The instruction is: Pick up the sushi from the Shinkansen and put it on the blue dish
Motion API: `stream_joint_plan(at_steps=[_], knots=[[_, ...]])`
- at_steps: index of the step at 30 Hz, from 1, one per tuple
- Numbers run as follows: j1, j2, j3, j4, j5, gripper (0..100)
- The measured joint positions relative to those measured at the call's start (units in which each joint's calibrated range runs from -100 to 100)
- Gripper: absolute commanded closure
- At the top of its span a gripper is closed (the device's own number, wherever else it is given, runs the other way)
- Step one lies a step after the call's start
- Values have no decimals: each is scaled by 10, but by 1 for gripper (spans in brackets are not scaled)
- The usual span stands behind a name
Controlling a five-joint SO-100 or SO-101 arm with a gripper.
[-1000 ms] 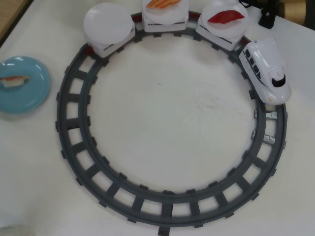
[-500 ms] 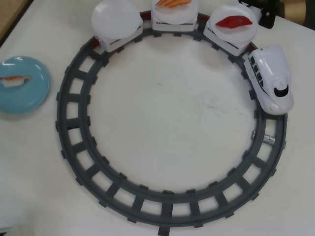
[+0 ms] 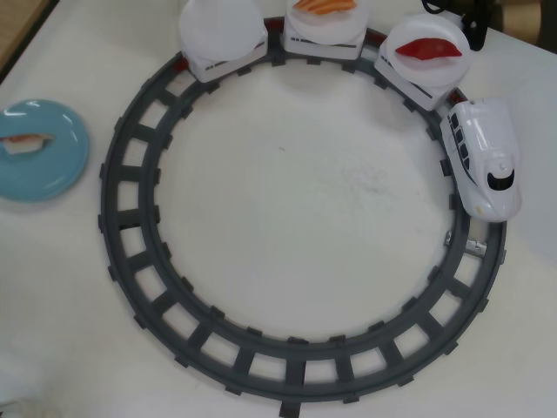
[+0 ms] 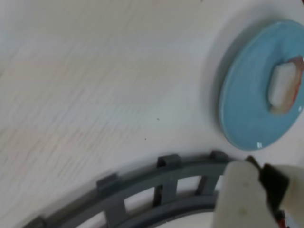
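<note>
White tabletop [image 3: 287, 192] carries grey circular track [image 3: 130, 252]; sushi [image 3: 24, 142] lies on blue dish [image 3: 39, 170] left of the loop in overhead view, Shinkansen [image 3: 483, 157] at right, gripper [image 4: 256, 199] state cannot be told.

A hobby or home tabletop setup: a white table [image 3: 287, 192] carries 1 circular grey toy track [image 3: 139, 270], with wooden flooring [image 3: 16, 26] beyond the track's upper-left.
</note>
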Motion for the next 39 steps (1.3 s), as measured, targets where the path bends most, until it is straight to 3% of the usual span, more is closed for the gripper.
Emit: stream_joint_plan(at_steps=[12, 39], knots=[[0, -27, 180, -76, 0, 97], [-1, -361, 490, -118, 25, 97]])
